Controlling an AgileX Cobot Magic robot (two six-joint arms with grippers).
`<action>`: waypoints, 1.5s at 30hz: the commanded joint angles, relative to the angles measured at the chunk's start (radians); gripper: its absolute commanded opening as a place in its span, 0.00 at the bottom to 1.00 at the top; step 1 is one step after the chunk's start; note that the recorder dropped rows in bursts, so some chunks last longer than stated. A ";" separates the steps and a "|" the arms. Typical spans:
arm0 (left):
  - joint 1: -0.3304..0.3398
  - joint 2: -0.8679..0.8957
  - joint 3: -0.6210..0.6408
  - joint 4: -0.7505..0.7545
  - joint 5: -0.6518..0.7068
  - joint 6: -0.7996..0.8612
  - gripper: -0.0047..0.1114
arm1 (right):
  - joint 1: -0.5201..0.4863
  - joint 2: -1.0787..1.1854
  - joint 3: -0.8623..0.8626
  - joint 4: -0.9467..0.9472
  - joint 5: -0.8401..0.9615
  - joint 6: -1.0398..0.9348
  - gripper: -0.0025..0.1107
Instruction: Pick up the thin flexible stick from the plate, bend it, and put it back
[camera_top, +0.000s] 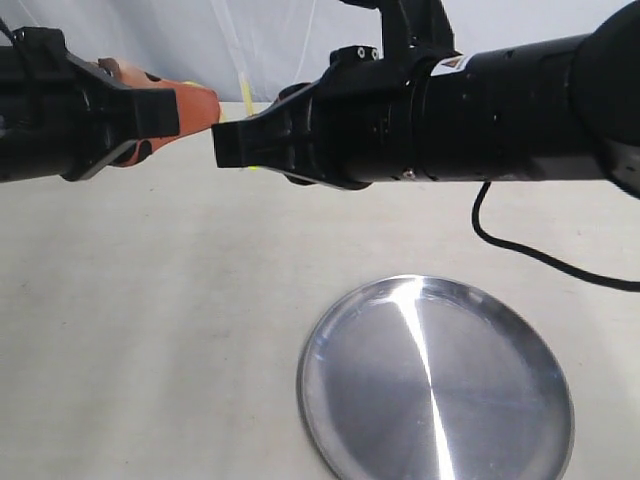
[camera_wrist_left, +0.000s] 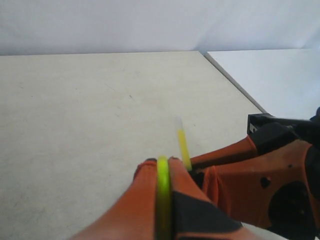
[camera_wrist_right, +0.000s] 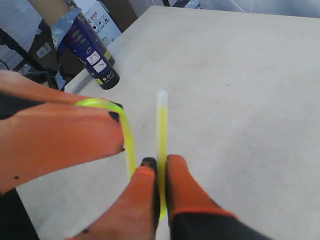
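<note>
Exterior: the left gripper (camera_top: 205, 108) and right gripper (camera_top: 228, 148) meet tip to tip at upper left, above the table (camera_top: 150, 330); what they hold is hard to make out. The plate (camera_top: 436, 385) lies lower right. Left wrist: fingers pinched tight on the stick (camera_wrist_left: 163, 182). Right wrist: fingers likewise clamped on it, the strand looped at frame centre.

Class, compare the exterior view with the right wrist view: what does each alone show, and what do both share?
Only the exterior view shows the plate and a black cable. Only the right wrist view shows the stick curving between the grippers, its pale tip, and a dark can at the table edge. Both show the left gripper and right gripper close together above the table.
</note>
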 joint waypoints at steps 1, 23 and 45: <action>-0.001 0.010 -0.009 -0.023 -0.113 0.003 0.04 | 0.015 -0.005 0.005 -0.004 0.160 -0.023 0.01; -0.001 0.010 -0.009 -0.046 -0.106 0.003 0.04 | 0.082 -0.005 0.005 0.007 0.146 -0.047 0.01; -0.001 0.010 -0.009 -0.073 -0.102 0.003 0.04 | 0.082 -0.005 0.005 0.007 0.215 -0.049 0.01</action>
